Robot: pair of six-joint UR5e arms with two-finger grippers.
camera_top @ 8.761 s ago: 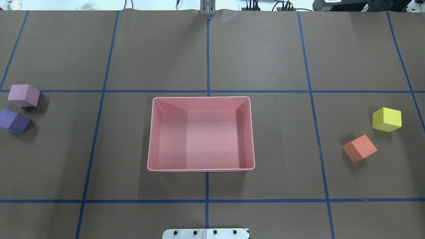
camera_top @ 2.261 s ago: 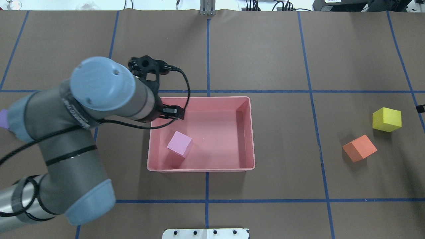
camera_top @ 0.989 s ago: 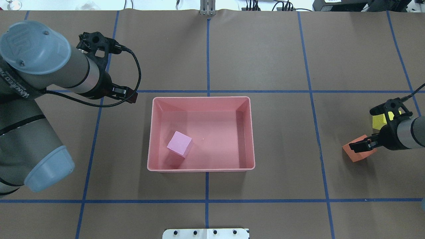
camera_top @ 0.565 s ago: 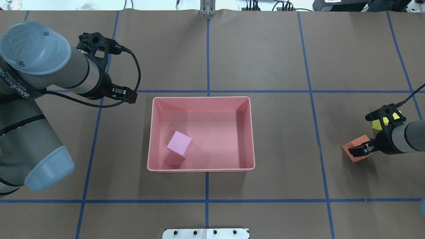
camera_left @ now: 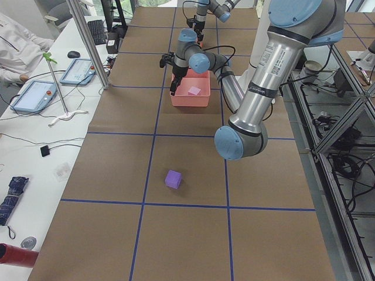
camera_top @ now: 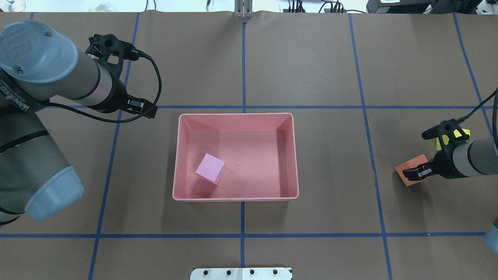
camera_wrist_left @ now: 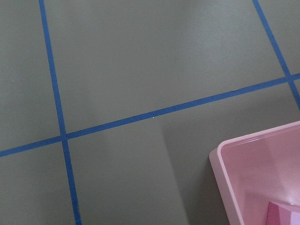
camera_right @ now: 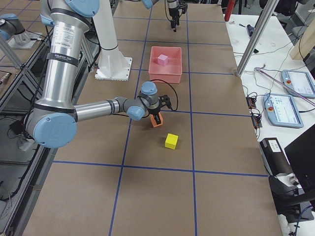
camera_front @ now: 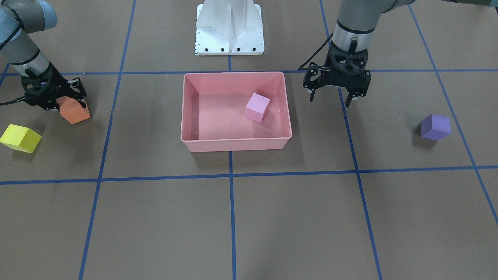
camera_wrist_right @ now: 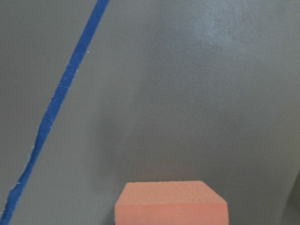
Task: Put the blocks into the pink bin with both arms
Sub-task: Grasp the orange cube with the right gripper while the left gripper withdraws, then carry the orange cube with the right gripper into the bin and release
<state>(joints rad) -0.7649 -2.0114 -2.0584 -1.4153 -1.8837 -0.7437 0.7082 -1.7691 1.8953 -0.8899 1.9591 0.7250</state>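
The pink bin (camera_top: 235, 115) sits mid-table with the light pink block (camera_top: 210, 168) inside it. My right gripper (camera_top: 415, 173) is shut on the orange block (camera_top: 404, 173), also seen in the front view (camera_front: 74, 112), just above the table far to the bin's right. The yellow block (camera_front: 20, 138) lies beyond it, mostly hidden under my right wrist in the overhead view. My left gripper (camera_front: 329, 100) is open and empty, hanging above the table beside the bin's far left corner. The purple block (camera_front: 435, 127) lies on the table to the left, hidden behind my left arm in the overhead view.
The white robot base (camera_front: 229, 27) stands on the near side of the bin. Blue tape lines cross the brown table. The left wrist view shows the bin's corner (camera_wrist_left: 234, 173) and bare table.
The pink block went from the table into the bin and my left arm drew back. My right gripper closed on the orange block and has shifted it slightly toward the bin.
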